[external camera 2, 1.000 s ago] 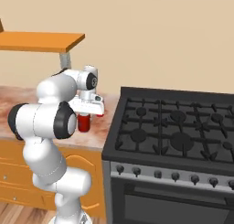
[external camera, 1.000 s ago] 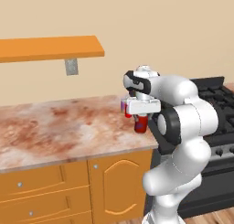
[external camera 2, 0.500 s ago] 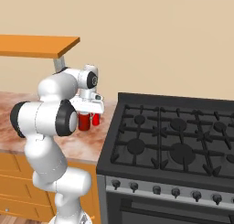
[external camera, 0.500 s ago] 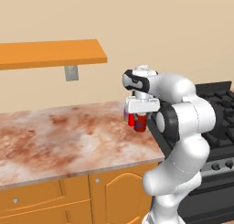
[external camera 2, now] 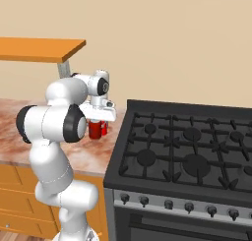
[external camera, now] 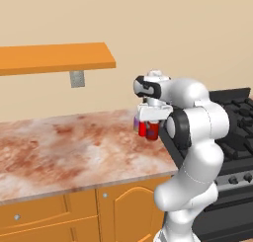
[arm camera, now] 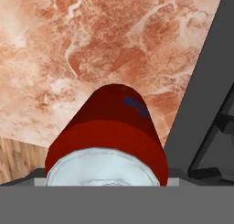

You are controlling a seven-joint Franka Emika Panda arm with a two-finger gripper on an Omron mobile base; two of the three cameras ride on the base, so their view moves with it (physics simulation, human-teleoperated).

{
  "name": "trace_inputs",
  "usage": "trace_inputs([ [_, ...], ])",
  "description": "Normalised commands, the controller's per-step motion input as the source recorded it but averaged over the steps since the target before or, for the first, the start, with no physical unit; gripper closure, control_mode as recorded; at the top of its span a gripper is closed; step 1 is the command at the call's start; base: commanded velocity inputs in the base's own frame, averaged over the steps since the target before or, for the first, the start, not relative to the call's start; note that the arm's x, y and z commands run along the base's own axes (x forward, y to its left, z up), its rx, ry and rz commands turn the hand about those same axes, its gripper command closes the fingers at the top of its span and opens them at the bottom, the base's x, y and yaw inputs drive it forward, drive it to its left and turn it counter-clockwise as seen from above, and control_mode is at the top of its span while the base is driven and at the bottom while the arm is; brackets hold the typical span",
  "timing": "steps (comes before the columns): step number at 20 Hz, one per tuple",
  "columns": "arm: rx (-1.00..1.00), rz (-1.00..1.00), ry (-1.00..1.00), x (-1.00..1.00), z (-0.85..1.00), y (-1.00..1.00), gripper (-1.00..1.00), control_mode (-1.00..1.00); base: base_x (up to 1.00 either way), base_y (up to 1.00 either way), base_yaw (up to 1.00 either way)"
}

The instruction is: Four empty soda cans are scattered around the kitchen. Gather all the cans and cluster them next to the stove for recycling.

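Though half-hidden, red can (arm camera: 107,131) beside stove (arm camera: 201,109).

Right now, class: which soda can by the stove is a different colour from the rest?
The purple soda can, peeking out behind the gripper on the far left; the neighbouring red soda cans differ.

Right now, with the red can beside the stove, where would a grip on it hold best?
Across the red can's round side wall, just under its silvery top, coming straight down from above. It stands upright on the counter with the stove close alongside.
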Motion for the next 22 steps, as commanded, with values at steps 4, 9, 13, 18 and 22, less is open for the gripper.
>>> trace_inputs([
  [4, 0.00, 0.00, 0.01, 0.30, -0.04, -0.03, 1.00, -1.00, 0.00, 0.00, 0.00],
  [9, 0.00, 0.00, 0.03, 0.10, -0.07, 0.00, 1.00, -1.00, 0.00, 0.00, 0.00],
  [13, 0.00, 0.00, 0.03, 0.11, -0.13, 0.00, 1.00, -1.00, 0.00, 0.00, 0.00],
  [18, 0.00, 0.00, 0.03, 0.15, -0.12, 0.00, 1.00, -1.00, 0.00, 0.00, 0.00],
  [22, 0.00, 0.00, 0.03, 0.14, -0.11, 0.00, 1.00, -1.00, 0.00, 0.00, 0.00],
])
